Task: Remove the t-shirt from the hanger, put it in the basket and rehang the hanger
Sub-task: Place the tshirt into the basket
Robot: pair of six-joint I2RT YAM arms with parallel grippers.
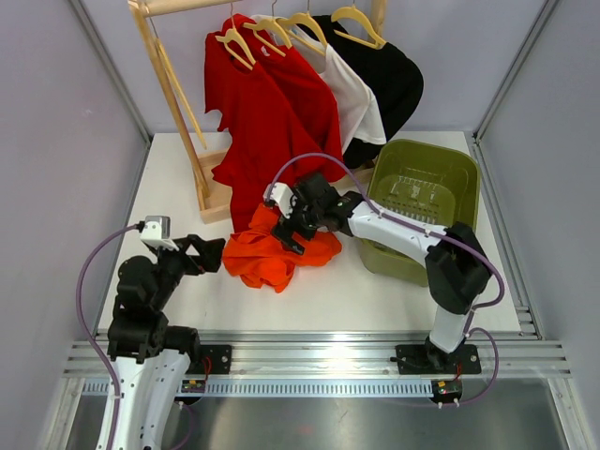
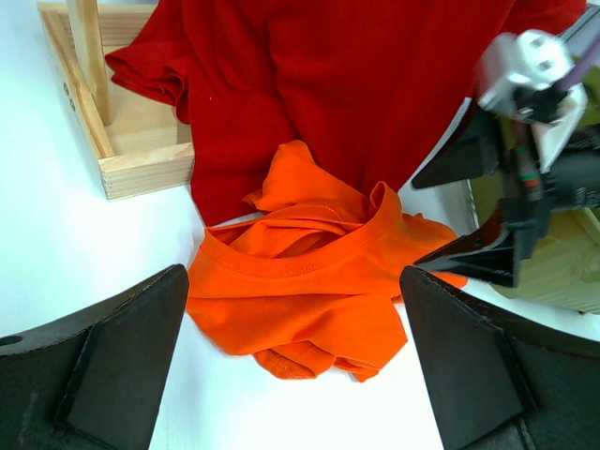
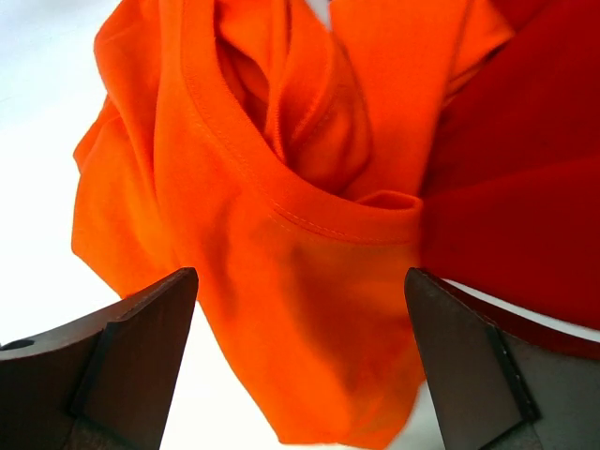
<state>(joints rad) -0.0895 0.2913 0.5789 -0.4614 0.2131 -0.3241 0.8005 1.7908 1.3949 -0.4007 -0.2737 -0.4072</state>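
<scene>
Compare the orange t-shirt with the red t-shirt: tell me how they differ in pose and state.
The orange t-shirt lies crumpled in a heap on the table; the red t-shirt hangs full length from the rack. The orange t-shirt is off any hanger; the red t-shirt sits on a pale hanger. Both are plain and unprinted, and the red hem meets the orange heap.
</scene>
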